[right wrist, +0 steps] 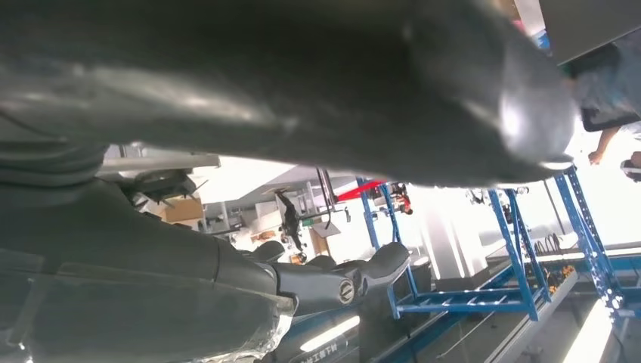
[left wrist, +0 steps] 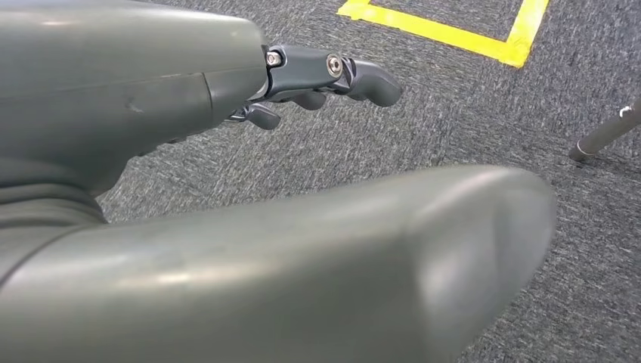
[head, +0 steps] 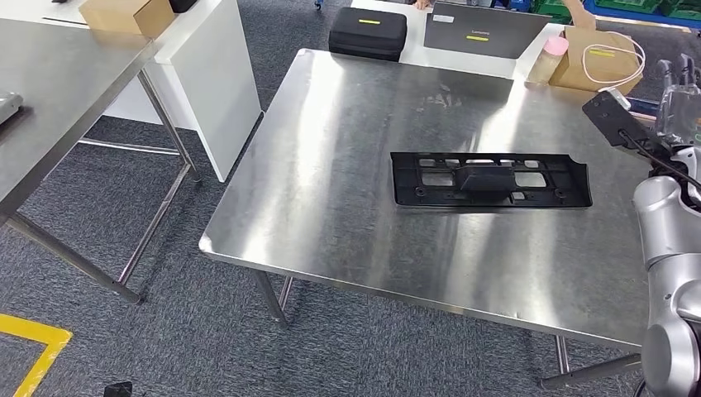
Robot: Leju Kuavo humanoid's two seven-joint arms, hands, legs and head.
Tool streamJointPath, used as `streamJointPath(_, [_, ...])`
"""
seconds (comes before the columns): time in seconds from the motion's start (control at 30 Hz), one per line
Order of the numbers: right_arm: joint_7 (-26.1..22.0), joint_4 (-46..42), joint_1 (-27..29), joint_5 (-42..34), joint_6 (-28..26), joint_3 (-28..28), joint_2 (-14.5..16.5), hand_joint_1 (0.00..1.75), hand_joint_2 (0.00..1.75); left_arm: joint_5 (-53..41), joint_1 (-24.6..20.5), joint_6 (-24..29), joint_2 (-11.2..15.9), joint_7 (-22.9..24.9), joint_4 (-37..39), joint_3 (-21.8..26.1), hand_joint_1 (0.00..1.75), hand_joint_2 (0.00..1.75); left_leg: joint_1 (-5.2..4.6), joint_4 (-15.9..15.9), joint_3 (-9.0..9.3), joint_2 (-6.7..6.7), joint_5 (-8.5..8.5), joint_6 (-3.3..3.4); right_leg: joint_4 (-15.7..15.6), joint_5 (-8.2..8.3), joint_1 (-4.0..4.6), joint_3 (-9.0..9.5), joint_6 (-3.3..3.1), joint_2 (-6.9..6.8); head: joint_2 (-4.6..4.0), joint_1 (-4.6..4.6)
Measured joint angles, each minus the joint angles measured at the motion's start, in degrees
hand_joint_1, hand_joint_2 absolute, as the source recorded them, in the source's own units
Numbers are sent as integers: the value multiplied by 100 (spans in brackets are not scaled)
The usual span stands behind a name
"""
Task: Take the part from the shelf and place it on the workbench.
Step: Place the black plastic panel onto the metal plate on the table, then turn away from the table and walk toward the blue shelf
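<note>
1. The part, a long black plastic panel with cut-outs and a raised block in its middle, lies flat on the steel desk, right of centre in the head view, with its long side running across the frame.
2. Nothing touches the part; both hands are well apart from it.
3. The right hand is raised at the upper right edge of the head view, above the silver right arm that rises along the right edge. Its fingers are released, lying spread with nothing between them, as the right wrist view shows against blue racking.
4. The left hand hangs over grey carpet in the left wrist view. Its dark fingers are slightly bent and apart, grasping nothing.
5. A yellow floor line runs across the top of the left wrist view.
6. At the far edge of the desk, upper centre of the head view, stand a black case and a grey laptop.
7. At the upper right are a cardboard box with a coiled cord on it and a pink-lidded bottle just beside it.
8. A second steel desk fills the upper left, with a brown box behind it.
</note>
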Motion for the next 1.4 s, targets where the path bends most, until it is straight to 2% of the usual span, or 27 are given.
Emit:
streamJointPath(0.03, [-1, 0, 6, -1, -1, 0, -3, 0, 0, 0, -1, -1, -1, 0, -1, 0, 0, 0, 8, 7, 0, -4, -1, -24, -457, 138, -22, 247, 55, -1, 0, 8])
streamJointPath(0.07, [-1, 1, 6, -1, -3, 0, -5, 0, 0, 0, -2, -2, 1, 0, -1, 0, 0, 0, 9, 13, -13, -12, 1, -61, -849, 256, -11, 487, 72, 18, 0, 15])
streamJointPath(0.13, [0, 2, 27, -4, -12, -5, -13, 0, 0, 0, -3, -3, 6, -1, -1, 0, 0, 0, -15, 44, -37, -32, 9, -135, -1236, 347, 30, 720, 21, 58, 0, 23])
streamJointPath(0.17, [1, 2, 44, -5, -16, -9, -11, 0, 0, 0, -2, -2, 8, 0, 0, 0, 0, 0, -27, 59, -55, -43, 15, -159, -1222, 352, 57, 723, -26, 76, 0, 15])
streamJointPath(0.23, [0, 2, 78, -7, -22, -13, 2, 0, 0, 0, 0, -2, 9, 2, 1, 0, 0, 0, -20, 127, -100, -54, -25, -193, -1213, 356, 3, 669, -119, 65, 0, -4])
streamJointPath(0.27, [-1, 2, 87, -7, -27, -14, 10, 0, 0, 0, 0, -2, 10, 2, 1, 0, 0, 0, -8, 224, -147, -45, -125, -217, -1207, 367, -17, 649, -187, 58, 0, -16])
streamJointPath(0.33, [-1, 2, 93, -6, -42, -15, 15, 0, 0, 0, -1, -2, 10, 2, 1, 0, 0, 0, 11, 741, -351, -22, -525, -276, -1210, 407, -16, 603, -326, 44, 0, -27])
streamJointPath(0.4, [-1, 2, 106, -1, -61, -15, 17, 0, 0, 0, -1, -2, 10, 2, 1, 0, 0, 0, 21, 1475, -615, -13, -923, -308, -1207, 451, 23, 541, -407, 31, 0, -30])
streamJointPath(0.43, [3, 2, 118, 4, -72, -15, 19, 0, 0, 0, -1, -2, 10, 2, 1, 0, 0, 0, 24, 1674, -664, -12, -986, -306, -1206, 475, 45, 511, -430, 28, 0, -30])
streamJointPath(0.47, [11, 2, 129, 9, -86, -15, 19, 0, 0, 0, -1, -2, 10, 2, 1, 0, 0, 0, 25, 1665, -609, -11, -941, -289, -1204, 496, 65, 483, -441, 27, 0, -30])
streamJointPath(0.5, [23, 2, 137, 13, -103, -15, 19, 0, 0, -1, -3, -3, 10, 2, 1, 0, 0, 0, 23, 1420, -431, -11, -804, -259, -1203, 517, 84, 463, -446, 27, 0, -30])
streamJointPath(0.57, [54, 2, 139, 17, -135, -16, 15, 0, 0, -2, -13, -10, 16, 2, -1, 0, 0, 0, 5, 616, 89, -4, -528, -176, -1203, 563, 113, 438, -427, 26, 0, -27])
streamJointPath(0.63, [108, 2, 131, 16, -190, -21, 11, 0, 0, -7, -27, -12, 23, 0, -3, -1, 0, 0, -38, 146, 365, 3, -402, -131, -1210, 617, 122, 426, -373, 18, 0, -26])
streamJointPath(0.73, [245, 3, 155, 25, -348, -42, -4, 0, 0, -14, -40, -3, 25, -1, -4, -1, 0, 0, -70, 53, 330, 11, -292, -84, -1217, 681, 119, 396, -248, 4, 0, -44])
streamJointPath(0.77, [295, 3, 170, 37, -410, -50, -22, 0, 0, -16, -45, -2, 21, -3, -4, -1, 0, 0, -60, 18, 302, 15, -230, -49, -1155, 619, 126, 344, -234, 4, 0, -40])
streamJointPath(0.8, [346, 4, 183, 53, -473, -58, -43, 0, 0, -21, -47, -8, 16, -5, -3, 1, 0, 0, -46, -17, 263, 20, -161, -14, -991, 477, 132, 262, -241, 6, 0, -26])
streamJointPath(0.87, [426, 7, 228, 70, -589, -77, -86, 0, 0, -40, -51, -24, 7, -16, -2, 1, 0, 0, -35, -37, 145, 21, -51, 26, -336, 32, 120, 6, -284, 11, 0, 3])
streamJointPath(0.93, [478, 11, 325, 66, -714, -98, -120, 0, 0, -56, -49, -40, 3, -23, -2, 2, 0, 0, -33, -31, 12, 22, 48, 23, 337, -258, 95, -156, -238, 12, 0, 22])
streamJointPath(0.97, [503, 13, 383, 66, -803, -108, -133, 0, 0, -55, -46, -46, -1, -24, -1, 2, 0, 0, -30, -27, -51, 21, 95, 12, 431, -265, 82, -109, -179, 12, 0, 28])
streamJointPath(1.0, [542, 13, 436, 74, -914, -120, -145, 0, 0, -50, -43, -52, -6, -24, -1, 2, 0, 0, -25, -24, -107, 20, 139, -5, 288, -188, 63, 58, -107, 11, 0, 32])
streamJointPath(1.07, [662, 13, 500, 107, -1137, -144, -157, 0, 0, -26, -39, -66, -15, -26, 1, 2, 0, 0, -19, -10, -195, 18, 211, -57, -520, -2, 17, 636, 2, 9, 0, 36])
streamJointPath(1.1, [722, 13, 521, 122, -1221, -153, -161, 0, 0, -13, -38, -72, -19, -27, 1, 2, 0, 0, -22, -4, -231, 18, 249, -94, -921, 46, 31, 902, 3, 20, 0, 32])
streamJointPath(1.17, [804, 15, 555, 140, -1305, -170, -167, 0, 0, 3, -33, -81, -22, -33, 1, 2, 0, 0, -44, 15, -279, 12, 319, -162, -1316, 50, 85, 1132, -58, 41, 0, 32])
streamJointPath(1.2, [836, 17, 573, 153, -1329, -178, -166, 0, 0, 4, -26, -86, -25, -36, 1, 2, 0, 0, -56, 23, -296, 8, 352, -187, -1321, 71, 116, 1121, -100, 50, 0, 25])
streamJointPath(1.27, [935, 23, 605, 197, -1426, -187, -147, 0, 0, 6, -8, -95, -28, -51, 1, 2, 0, 0, -50, 105, -367, 4, 282, -229, -1300, 131, 46, 1038, -206, 38, 0, 12])
streamJointPath(1.33, [1081, 28, 668, 228, -1649, -198, -136, 0, 0, 2, -4, -98, -32, -67, 1, 2, 0, 0, -21, 532, -546, 6, -144, -288, -1302, 225, -7, 931, -366, 18, 0, -12])
streamJointPath(1.4, [1206, 22, 820, 227, -1987, -256, -139, 0, 0, -20, -5, -92, -38, -45, 2, 2, 0, 0, 4, 1307, -775, 7, -676, -338, -1296, 319, 29, 813, -461, -4, 0, -24])
